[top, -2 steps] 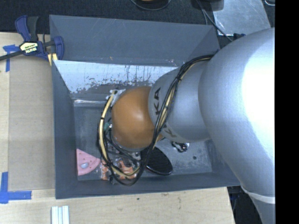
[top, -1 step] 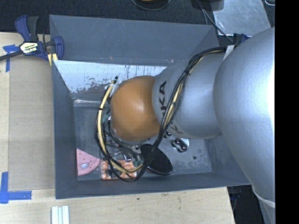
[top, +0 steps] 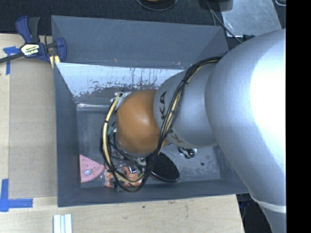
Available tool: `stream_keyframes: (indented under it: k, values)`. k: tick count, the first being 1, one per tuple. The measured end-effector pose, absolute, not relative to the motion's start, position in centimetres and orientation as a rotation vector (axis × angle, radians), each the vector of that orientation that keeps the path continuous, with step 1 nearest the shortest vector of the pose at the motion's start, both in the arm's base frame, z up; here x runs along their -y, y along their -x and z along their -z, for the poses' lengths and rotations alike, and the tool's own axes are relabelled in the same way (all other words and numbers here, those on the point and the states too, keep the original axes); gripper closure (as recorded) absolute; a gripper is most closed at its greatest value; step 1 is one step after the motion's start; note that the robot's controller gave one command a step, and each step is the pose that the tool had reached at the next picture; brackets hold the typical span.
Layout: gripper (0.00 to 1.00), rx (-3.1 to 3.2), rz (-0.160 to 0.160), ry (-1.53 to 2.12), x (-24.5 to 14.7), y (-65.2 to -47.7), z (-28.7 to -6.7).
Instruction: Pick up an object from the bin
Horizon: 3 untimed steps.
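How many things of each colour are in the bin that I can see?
Pink wedge: 1
Black oval: 1
Small silver thing: 1
Orange thing, partly under the cables: 1
Total: 4 in sight; the arm may hide more.

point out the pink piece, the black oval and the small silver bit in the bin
pink piece (top: 89, 169), camera view, middle of its flat face
black oval (top: 166, 171), camera view, middle of its top
silver bit (top: 187, 153), camera view, its centre
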State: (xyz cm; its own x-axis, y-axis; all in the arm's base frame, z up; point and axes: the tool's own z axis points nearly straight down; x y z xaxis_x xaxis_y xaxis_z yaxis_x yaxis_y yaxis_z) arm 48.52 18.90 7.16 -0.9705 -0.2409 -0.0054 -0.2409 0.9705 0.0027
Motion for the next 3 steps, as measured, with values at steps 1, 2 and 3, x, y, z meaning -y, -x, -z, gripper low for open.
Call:
stream_keyframes:
  k: [1, 2, 3]
  values:
    - [0.00, -3.103, -0.004, 0.447, -19.0, -48.6, -7.1]
    - [1.00, -3.133, -0.009, 0.031, -15.6, -48.7, -7.1]
    - [1.00, -3.133, -0.009, 0.030, -15.6, -48.7, -7.1]
